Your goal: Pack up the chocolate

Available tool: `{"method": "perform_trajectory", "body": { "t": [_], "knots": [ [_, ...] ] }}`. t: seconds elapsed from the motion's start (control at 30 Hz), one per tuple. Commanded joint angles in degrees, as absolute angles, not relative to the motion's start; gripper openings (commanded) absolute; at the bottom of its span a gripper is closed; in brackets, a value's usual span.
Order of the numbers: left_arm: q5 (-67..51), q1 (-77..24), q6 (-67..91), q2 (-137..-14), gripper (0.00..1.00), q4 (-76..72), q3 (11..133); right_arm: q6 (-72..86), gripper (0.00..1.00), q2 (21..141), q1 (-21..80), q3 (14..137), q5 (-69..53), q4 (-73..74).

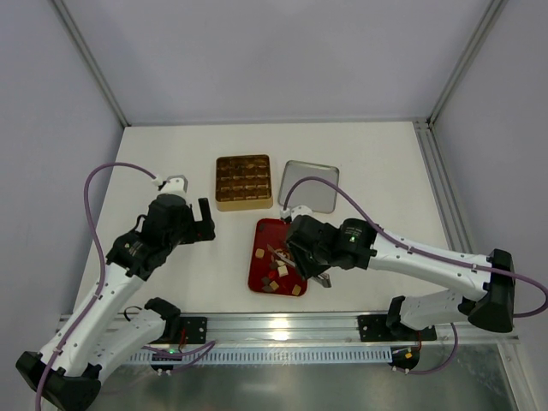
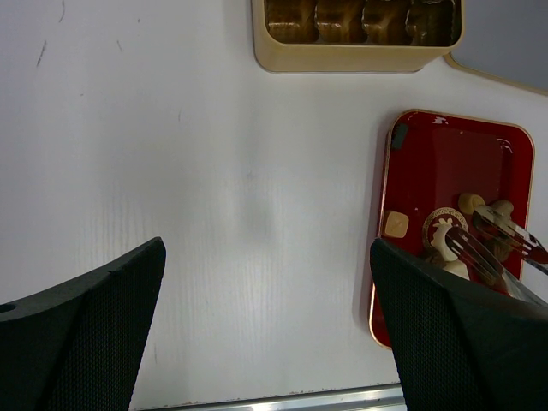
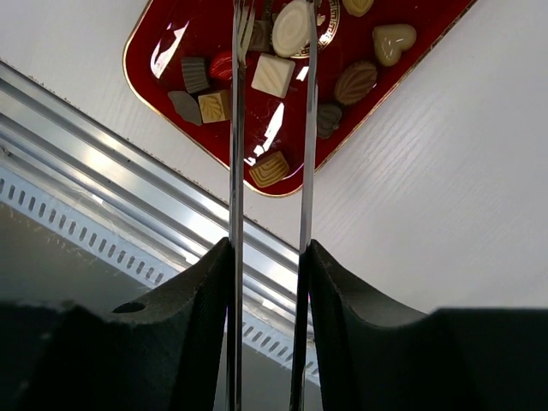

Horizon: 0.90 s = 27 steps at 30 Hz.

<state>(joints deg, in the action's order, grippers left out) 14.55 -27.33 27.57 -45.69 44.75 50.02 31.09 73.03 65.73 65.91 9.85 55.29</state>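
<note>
With my right gripper [image 3: 267, 257] clamped on the tongs [image 3: 237, 154] and my left gripper [image 2: 267, 265] hanging jaws apart above the table [image 2: 214, 171], many pieces of chocolate [image 3: 274, 75] lay on the red tray [image 3: 385, 73], so packing the seemingly empty gold box [image 2: 342, 58] looked unfinished.

A white surface [image 1: 377, 163] holds three things. At the back sits a square gold box [image 1: 244, 205] with rows of little square holes. Just beside it, on the right, lies a flat silver metal lid [image 1: 308, 195] with round corners. Nearer the front is a shiny red tray [image 1: 264, 235] with a thin gold edge, turned a bit sideways. Thin shiny metal tongs [image 3: 237, 128] reach over the red tray, their two arms side by side with a small gap. A long silver metal rail [image 1: 282, 324] runs along the near edge. Plain grey walls [image 1: 257, 51] stand around.
</note>
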Motion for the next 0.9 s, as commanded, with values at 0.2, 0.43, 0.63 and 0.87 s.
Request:
{"method": "perform_trajectory", "body": {
  "t": [0.2, 0.43, 0.63, 0.87],
  "knots": [
    [14.41, -26.98, 26.90, -45.62, 1.00, 43.50, 49.83, 33.48, 0.40, 74.97, 71.19, 68.29, 8.70, 54.84],
    [14.41, -26.98, 26.89, -45.70, 1.00, 43.42, 49.83, 34.72, 0.40, 75.23, 73.65, 68.99, 7.82, 55.28],
    [14.33, -27.07, 26.89, -45.70, 1.00, 43.42, 49.83, 35.51, 0.40, 76.46, 75.58, 69.70, 7.12, 55.02],
    [14.33, -27.07, 26.98, -45.62, 1.00, 43.51, 49.83, 36.12, 0.40, 76.82, 76.29, 69.08, 6.77, 55.02]
  ]
}}
